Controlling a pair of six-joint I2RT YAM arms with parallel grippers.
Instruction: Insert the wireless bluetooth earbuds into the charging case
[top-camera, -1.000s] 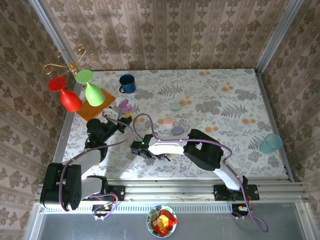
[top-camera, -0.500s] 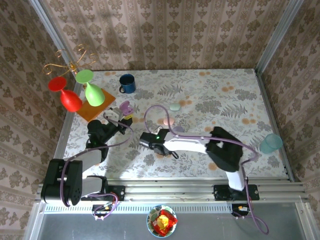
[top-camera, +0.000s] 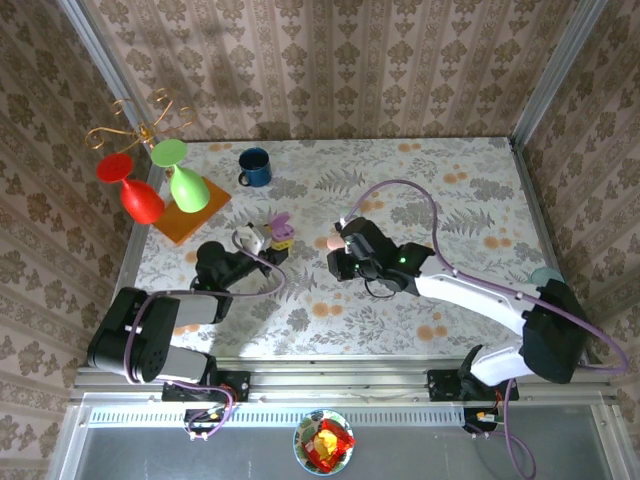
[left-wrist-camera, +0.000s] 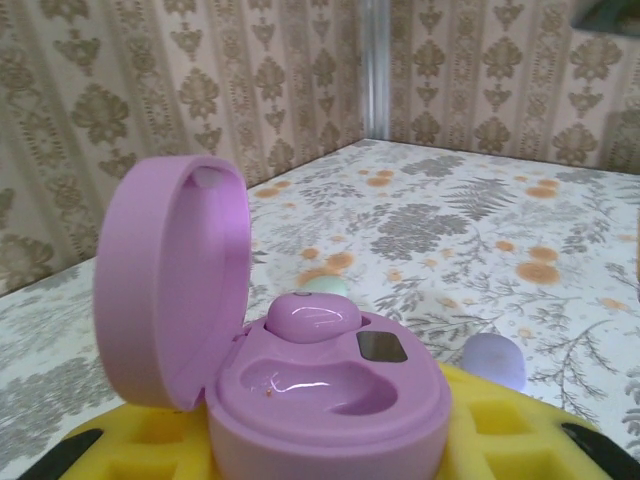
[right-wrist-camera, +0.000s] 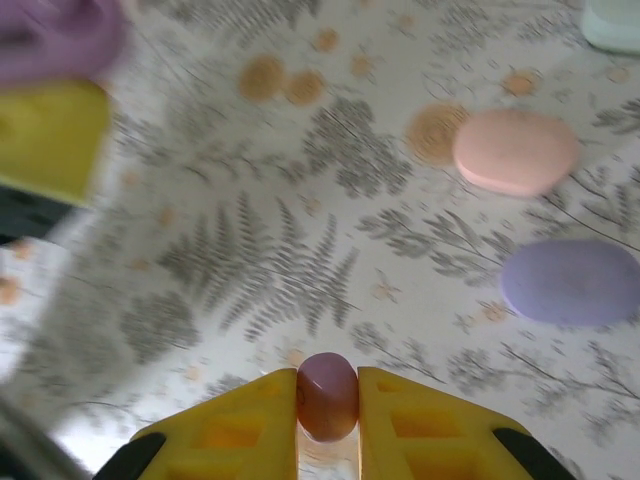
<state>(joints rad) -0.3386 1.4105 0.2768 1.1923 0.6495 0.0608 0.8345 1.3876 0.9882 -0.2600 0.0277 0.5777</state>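
One small glossy pink-purple plastic earbud (right-wrist-camera: 327, 392) is pinched between the yellow pads of the right hand (right-wrist-camera: 328, 420), whose jaws are narrow around it, well above the floral-patterned desk (top-camera: 460, 200). A second glossy pink earbud (left-wrist-camera: 312, 318) already sits in the far socket of the open purple egg-shaped charging case (left-wrist-camera: 330, 400). The socket nearer the camera is empty, and the lid stands up at 9 o'clock. The left hand (left-wrist-camera: 330, 450) grips that case narrowly at its base, holding it clear of the desk.

From above, the case lies at about 9 o'clock from the right hand, near it but apart. By my reading the task is roughly half done: the held bud needs carrying over and seating in the empty socket.

A closed pink pebble-shaped case (right-wrist-camera: 515, 150) and a closed lavender pebble-shaped case (right-wrist-camera: 572, 282) lie at 1 and 2 o'clock of the held bud.
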